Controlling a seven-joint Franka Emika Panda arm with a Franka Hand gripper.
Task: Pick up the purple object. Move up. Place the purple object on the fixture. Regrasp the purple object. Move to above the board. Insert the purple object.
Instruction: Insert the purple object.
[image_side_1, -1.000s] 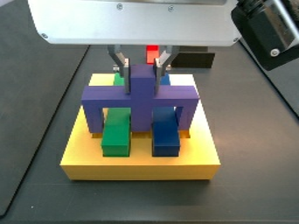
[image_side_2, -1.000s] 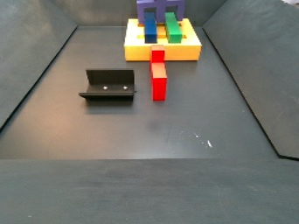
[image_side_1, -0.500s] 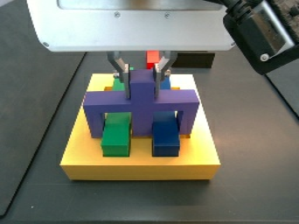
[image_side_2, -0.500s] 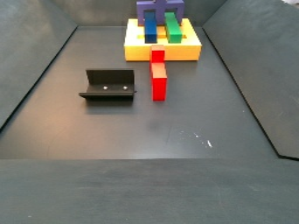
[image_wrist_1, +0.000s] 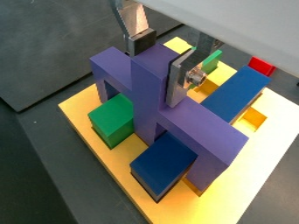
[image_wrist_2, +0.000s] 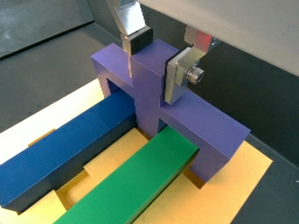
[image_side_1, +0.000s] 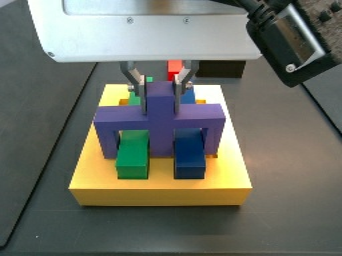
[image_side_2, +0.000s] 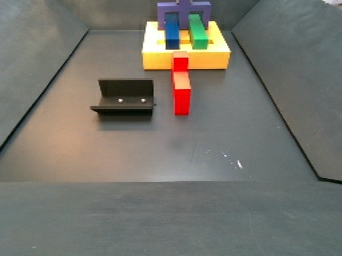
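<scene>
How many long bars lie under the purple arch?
2: a blue bar and a green bar, side by side on the board beneath the purple arch the gripper holds.

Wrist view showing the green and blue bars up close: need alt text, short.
The hand grips the raised stem of the purple object between its silver fingers, the arch straddling a long blue bar and a green bar. Both bars lie on the yellow board.

Claw (image_wrist_1: 160, 59): two flat silver finger plates (image_wrist_2: 125, 16) with dark pads, a screw visible on one plate in a wrist view. Above it, broad white housing (image_side_1: 147, 28); black camera module (image_side_1: 287, 38) mounted alongside.
</scene>
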